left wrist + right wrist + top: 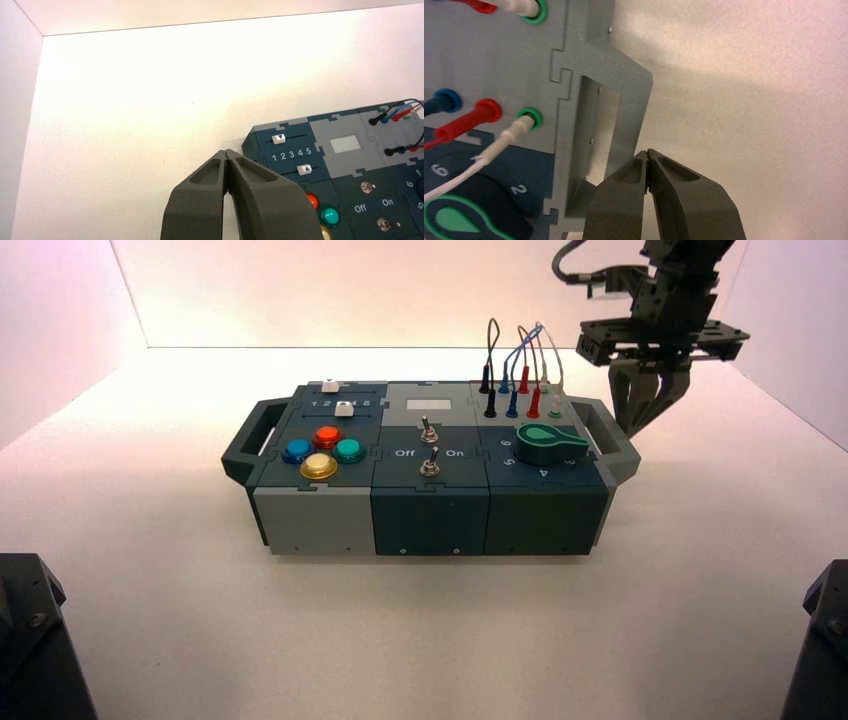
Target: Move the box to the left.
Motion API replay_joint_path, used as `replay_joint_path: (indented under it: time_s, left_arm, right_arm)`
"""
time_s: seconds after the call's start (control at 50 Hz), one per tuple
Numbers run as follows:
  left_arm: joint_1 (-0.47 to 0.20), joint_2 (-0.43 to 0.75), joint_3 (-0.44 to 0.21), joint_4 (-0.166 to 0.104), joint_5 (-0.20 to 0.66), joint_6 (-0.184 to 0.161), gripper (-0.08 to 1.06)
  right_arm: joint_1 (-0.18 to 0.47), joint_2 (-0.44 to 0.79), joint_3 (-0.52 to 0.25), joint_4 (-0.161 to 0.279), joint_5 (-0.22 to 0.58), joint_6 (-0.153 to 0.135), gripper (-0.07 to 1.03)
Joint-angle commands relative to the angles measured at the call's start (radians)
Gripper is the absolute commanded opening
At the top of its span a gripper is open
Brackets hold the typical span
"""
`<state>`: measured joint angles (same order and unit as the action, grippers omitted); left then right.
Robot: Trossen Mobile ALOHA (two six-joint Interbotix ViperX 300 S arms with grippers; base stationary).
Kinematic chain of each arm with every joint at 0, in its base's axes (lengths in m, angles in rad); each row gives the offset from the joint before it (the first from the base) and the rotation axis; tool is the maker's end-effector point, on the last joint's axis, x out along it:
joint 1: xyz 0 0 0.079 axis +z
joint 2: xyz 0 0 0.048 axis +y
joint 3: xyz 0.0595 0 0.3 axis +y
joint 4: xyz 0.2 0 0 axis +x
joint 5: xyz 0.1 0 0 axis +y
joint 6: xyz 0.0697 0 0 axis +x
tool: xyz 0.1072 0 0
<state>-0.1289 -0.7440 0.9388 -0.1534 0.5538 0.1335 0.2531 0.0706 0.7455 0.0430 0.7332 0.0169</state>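
Box (430, 470) sits mid worktop (150, 620); right pincer (641, 428), tips together, is just beside box's right-end handle (607, 440), so push leftward low & square w/o skewing; left pincer (228, 156), also closed, waits.

A: The box (430, 475) is dark teal and grey. Its buttons?

B: Orange (327, 435) at 12 o'clock, teal-green (348, 449) at 3, yellow (318, 465) at 6, blue (296, 450) at 9.

A: And the knob (545, 443)?

B: Green. The plugs are black, blue, red; the table (500, 640) is white.
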Motion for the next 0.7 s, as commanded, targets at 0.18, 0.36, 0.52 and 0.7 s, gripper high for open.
replay_joint_path:
  time_s: [0.18,0.36,0.52,0.7]
  left_arm:
    - [-0.002,-0.005,-0.014,0.008,-0.005,0.002,-0.03]
    - [-0.002,-0.005,-0.014,0.008,-0.003,0.002,-0.03]
    - [-0.002,-0.005,-0.014,0.009,-0.003,0.003,-0.03]
    - [-0.002,-0.003,-0.014,0.009,-0.002,0.003,-0.03]
  right_arm:
    - [0.060,0.003,-0.017,0.014,-0.014,0.000,-0.02]
    - [0.117,0.017,-0.031,0.044,-0.014,0.000,-0.02]
    - [0.166,0.034,-0.061,0.067,-0.012,0.002,-0.02]
    - [0.219,0.072,-0.110,0.100,0.000,0.002,-0.02]
